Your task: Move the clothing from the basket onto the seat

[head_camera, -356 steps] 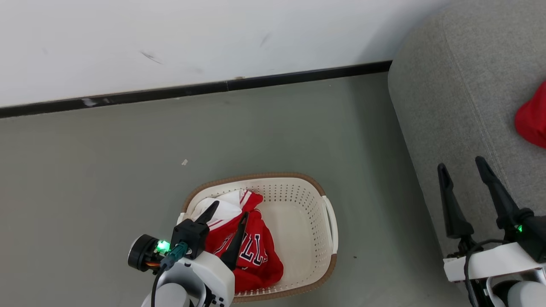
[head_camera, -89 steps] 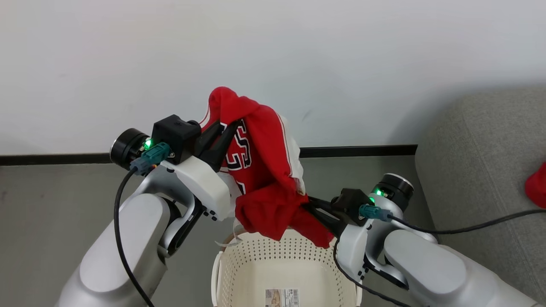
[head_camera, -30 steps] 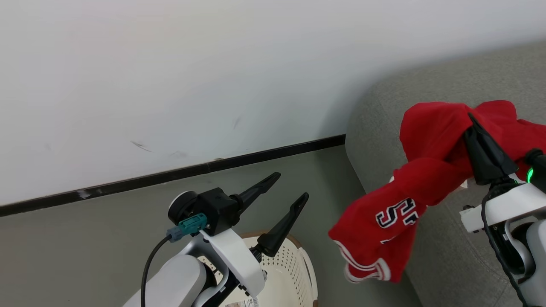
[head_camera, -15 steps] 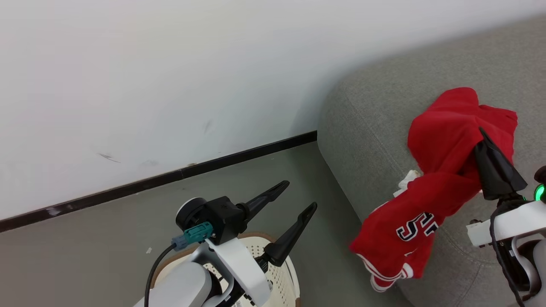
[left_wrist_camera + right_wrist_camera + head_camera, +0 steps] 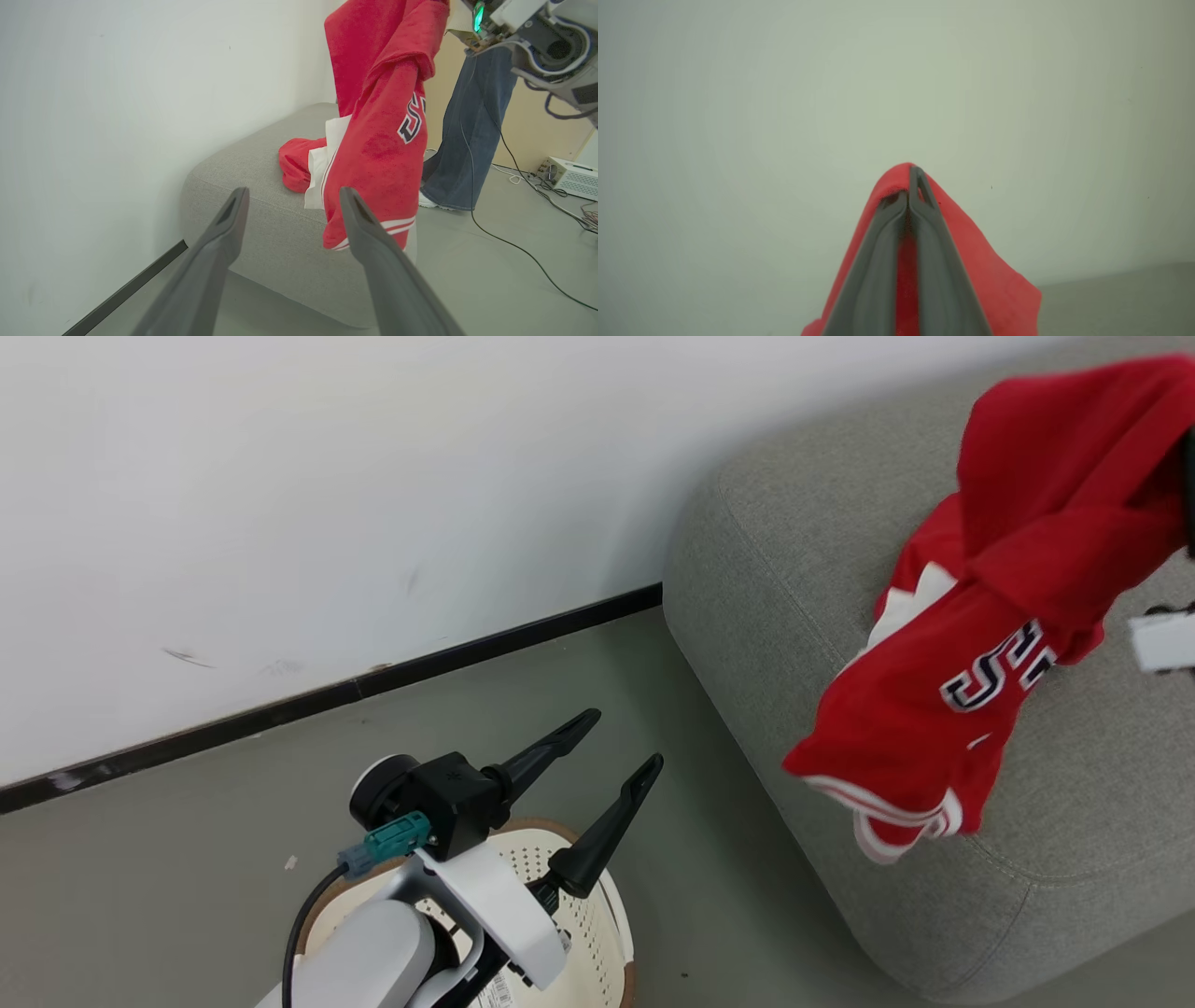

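Note:
A red piece of clothing (image 5: 990, 653) with dark white-outlined lettering and white-striped trim hangs over the grey seat (image 5: 794, 569), its lower end just above the cushion. My right gripper (image 5: 909, 179) is shut on its top fold, fingers pointing at the pale wall. In the left wrist view the same clothing (image 5: 383, 140) dangles in front of a second, plain red garment (image 5: 294, 161) that lies on the seat (image 5: 243, 168). My left gripper (image 5: 624, 737) stands open and holds nothing, above the cream basket (image 5: 597, 933) with its brown rim. What is inside the basket is hidden by the arm.
A person's legs in blue jeans (image 5: 467, 140) stand beyond the seat. Cables (image 5: 514, 242) and a white box (image 5: 570, 170) lie on the floor there. A white wall with a black baseboard (image 5: 373, 681) runs behind the basket and the seat.
The head camera has turned a little. My right gripper has carried the lettered garment higher and further in over the seat. The left gripper has stayed open above the basket.

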Controlling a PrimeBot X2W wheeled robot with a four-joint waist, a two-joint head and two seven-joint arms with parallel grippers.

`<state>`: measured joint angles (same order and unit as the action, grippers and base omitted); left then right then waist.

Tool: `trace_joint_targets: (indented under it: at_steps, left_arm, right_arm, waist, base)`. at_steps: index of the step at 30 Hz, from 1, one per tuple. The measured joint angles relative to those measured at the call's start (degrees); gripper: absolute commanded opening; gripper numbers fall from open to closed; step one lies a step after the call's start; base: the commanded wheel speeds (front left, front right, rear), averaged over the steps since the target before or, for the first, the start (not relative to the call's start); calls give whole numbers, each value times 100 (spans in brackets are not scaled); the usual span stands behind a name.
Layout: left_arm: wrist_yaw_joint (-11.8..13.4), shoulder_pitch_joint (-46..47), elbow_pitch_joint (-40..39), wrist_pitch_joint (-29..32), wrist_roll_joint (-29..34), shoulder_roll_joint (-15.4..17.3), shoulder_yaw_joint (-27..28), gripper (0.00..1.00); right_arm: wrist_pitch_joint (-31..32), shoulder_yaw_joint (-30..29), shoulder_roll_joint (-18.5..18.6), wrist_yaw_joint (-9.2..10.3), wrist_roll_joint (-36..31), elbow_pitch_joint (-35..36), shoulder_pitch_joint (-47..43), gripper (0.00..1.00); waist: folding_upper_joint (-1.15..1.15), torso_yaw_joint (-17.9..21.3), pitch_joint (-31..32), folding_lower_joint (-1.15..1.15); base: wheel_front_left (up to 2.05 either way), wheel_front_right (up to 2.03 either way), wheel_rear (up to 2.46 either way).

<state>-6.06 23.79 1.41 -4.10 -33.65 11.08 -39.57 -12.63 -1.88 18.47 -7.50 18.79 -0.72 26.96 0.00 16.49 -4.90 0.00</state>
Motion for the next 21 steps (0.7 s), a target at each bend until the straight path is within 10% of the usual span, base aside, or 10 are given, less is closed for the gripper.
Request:
trace_joint_targets:
  at_steps: [21]
  left_arm:
    - [146, 163, -448, 113, 162, 208, 181, 100]
  right_arm:
    - [721, -1605, 1127, 0, -218, -15, 1863, 0]
  waist:
    - [0, 145, -689, 0]
  base:
    - [0, 0, 0]
